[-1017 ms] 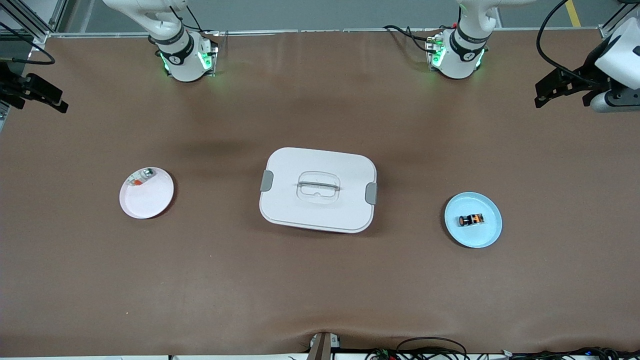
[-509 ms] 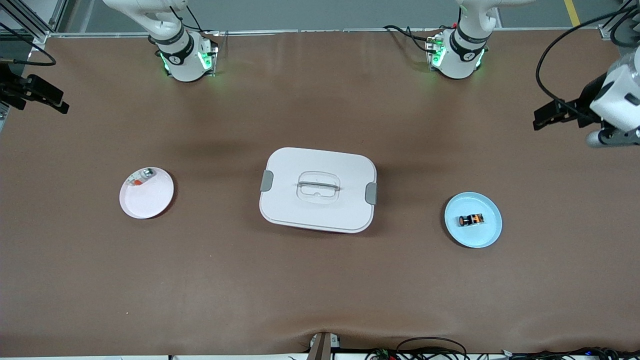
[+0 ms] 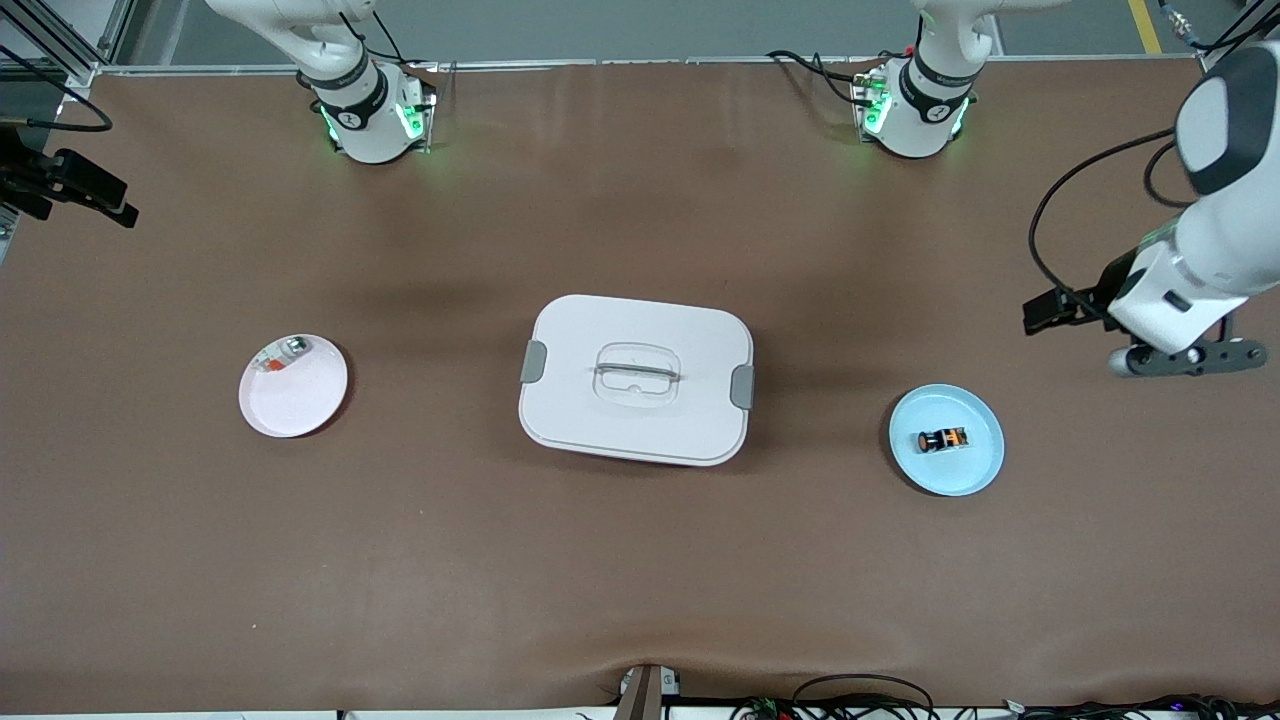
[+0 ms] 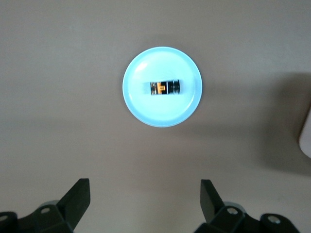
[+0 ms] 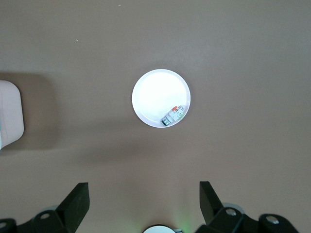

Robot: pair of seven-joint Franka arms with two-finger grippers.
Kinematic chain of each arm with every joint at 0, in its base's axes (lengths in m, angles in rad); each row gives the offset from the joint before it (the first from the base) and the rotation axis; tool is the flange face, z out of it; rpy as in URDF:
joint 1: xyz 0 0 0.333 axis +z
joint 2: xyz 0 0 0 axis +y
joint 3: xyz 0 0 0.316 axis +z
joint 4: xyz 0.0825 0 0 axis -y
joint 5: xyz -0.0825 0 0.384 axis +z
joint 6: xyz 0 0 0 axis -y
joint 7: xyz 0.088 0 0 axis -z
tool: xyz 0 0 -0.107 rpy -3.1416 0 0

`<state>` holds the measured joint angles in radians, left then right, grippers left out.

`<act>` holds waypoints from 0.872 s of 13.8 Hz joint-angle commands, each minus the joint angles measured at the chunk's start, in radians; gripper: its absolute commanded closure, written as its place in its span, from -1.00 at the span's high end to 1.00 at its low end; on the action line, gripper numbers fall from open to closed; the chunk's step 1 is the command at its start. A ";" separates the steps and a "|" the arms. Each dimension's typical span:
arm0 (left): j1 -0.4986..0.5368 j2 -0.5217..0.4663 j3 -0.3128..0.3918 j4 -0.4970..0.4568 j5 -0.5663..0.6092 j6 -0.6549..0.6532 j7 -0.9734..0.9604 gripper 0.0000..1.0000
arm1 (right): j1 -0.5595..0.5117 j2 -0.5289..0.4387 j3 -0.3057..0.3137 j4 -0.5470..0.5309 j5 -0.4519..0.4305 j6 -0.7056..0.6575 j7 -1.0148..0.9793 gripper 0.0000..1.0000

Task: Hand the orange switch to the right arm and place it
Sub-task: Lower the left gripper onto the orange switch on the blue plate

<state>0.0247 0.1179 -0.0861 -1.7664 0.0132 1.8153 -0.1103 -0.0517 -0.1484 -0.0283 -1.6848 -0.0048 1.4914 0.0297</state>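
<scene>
1. The orange switch [image 3: 942, 439] is lying on its side in the blue plate [image 3: 985, 462], toward the left arm's end of the brown table [image 3: 640, 560].
2. The left gripper [image 4: 145, 201] is hovering over bare table beside that plate, fingers apart, holding nothing.
3. The right gripper [image 5: 144, 201] is waiting, fingers apart, over the table near the white plate [image 3: 305, 405].
4. A white lidded box [image 3: 636, 380] is sitting mid-table.

Two plates: one blue plate [image 3: 975, 470], one pink plate [image 3: 300, 405]. One white box [image 3: 636, 378]. One orange switch [image 3: 941, 439]. One small clear piece [image 3: 280, 357].
</scene>
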 commanded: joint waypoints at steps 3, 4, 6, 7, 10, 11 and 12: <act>0.020 0.107 -0.001 -0.084 0.004 0.224 0.026 1.00 | -0.005 0.013 0.008 0.025 -0.012 -0.016 0.010 1.00; 0.020 0.126 -0.001 -0.103 0.004 0.278 0.026 1.00 | -0.007 0.013 0.008 0.025 -0.012 -0.016 0.010 1.00; 0.021 0.166 -0.001 -0.151 0.004 0.408 0.026 1.00 | -0.005 0.013 0.008 0.027 -0.012 -0.016 0.010 1.00; 0.021 0.201 -0.001 -0.156 0.004 0.453 0.024 1.00 | -0.005 0.015 0.008 0.027 -0.012 -0.016 0.010 1.00; 0.017 0.296 0.000 -0.153 0.004 0.585 0.023 1.00 | -0.007 0.015 0.008 0.033 -0.012 -0.016 0.010 1.00; 0.017 0.321 0.000 -0.153 0.004 0.610 0.023 1.00 | -0.005 0.015 0.008 0.033 -0.012 -0.016 0.010 1.00; 0.017 0.342 0.000 -0.153 0.004 0.634 0.023 1.00 | -0.005 0.018 0.008 0.033 -0.012 -0.016 0.012 1.00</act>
<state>0.0413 0.4249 -0.0860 -1.9246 0.0133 2.4044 -0.0982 -0.0517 -0.1472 -0.0276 -1.6817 -0.0048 1.4914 0.0297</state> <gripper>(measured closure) 0.000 0.000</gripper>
